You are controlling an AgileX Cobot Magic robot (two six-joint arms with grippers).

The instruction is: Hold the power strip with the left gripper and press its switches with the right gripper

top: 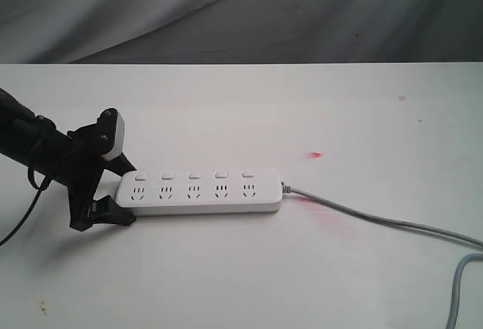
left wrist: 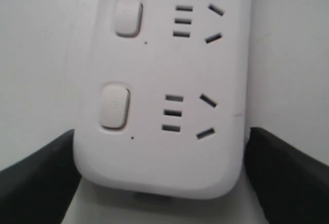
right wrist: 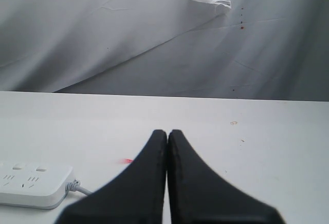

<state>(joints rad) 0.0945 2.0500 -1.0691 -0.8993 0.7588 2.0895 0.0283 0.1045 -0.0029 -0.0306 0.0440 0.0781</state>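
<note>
Right fingers [right wrist: 149,188] shown pressed together, empty, held over desk [top: 362,118], well apart from strip [top: 200,202] on its cable [top: 377,219] side. Strip laid flat left of desk middle; its left end straddled across width by closing left fingers [left wrist: 36,183]. Hold judged not yet complete; pressing not yet begun. Next move: closed tip to be carried over cable end and lowered onto switches [top: 195,174], row along far edge. Open desk seen before and behind strip; cable to be cleared on approach.
</note>
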